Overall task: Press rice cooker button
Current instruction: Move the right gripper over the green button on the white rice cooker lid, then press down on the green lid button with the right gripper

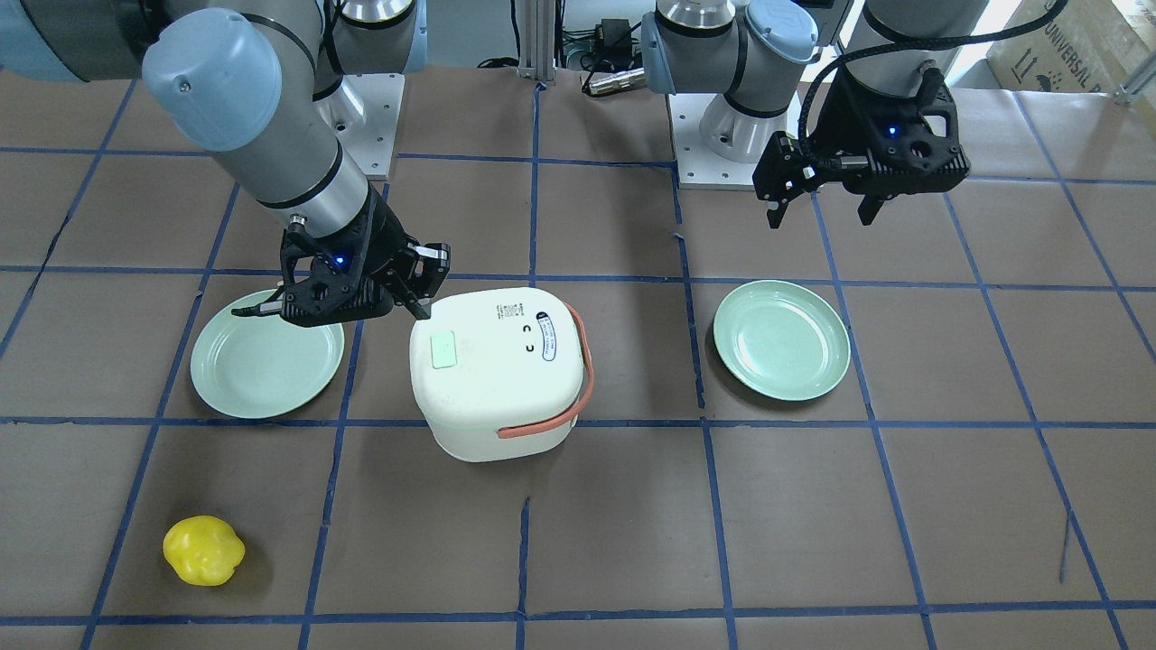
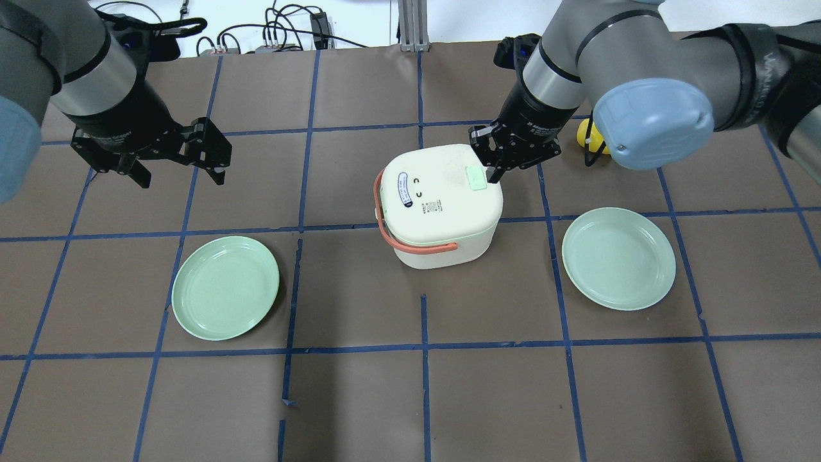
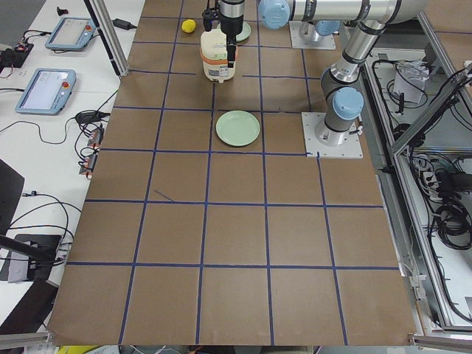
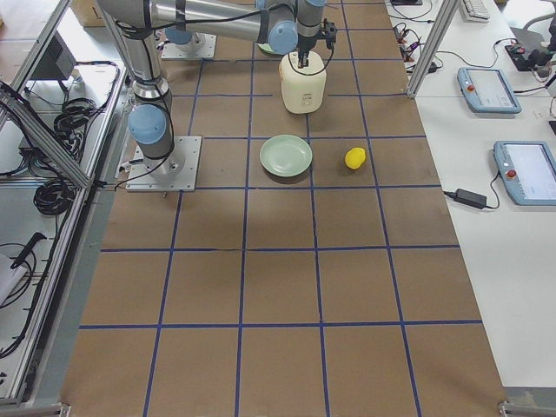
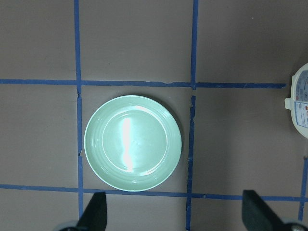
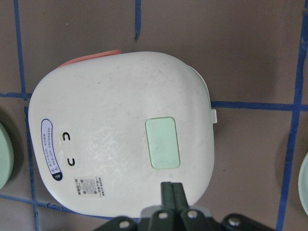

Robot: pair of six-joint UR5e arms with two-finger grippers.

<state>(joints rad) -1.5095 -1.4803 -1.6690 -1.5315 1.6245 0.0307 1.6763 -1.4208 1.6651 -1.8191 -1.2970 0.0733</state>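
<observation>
The white rice cooker (image 1: 506, 379) with an orange handle stands mid-table, and it also shows in the overhead view (image 2: 442, 215). Its pale green rectangular button (image 1: 445, 349) sits on the lid near one edge. My right gripper (image 1: 420, 309) is shut and empty, its tips close over the lid's edge just beside the button (image 2: 475, 178). In the right wrist view the shut fingers (image 6: 172, 190) are just short of the button (image 6: 162, 143). My left gripper (image 2: 179, 176) is open and empty, hovering far from the cooker, above a green plate (image 5: 132, 143).
Two pale green plates lie either side of the cooker, one on each side (image 2: 224, 287) (image 2: 619, 258). A yellow pepper (image 1: 203, 551) lies on the operators' side beyond my right arm. The table is brown with blue tape lines.
</observation>
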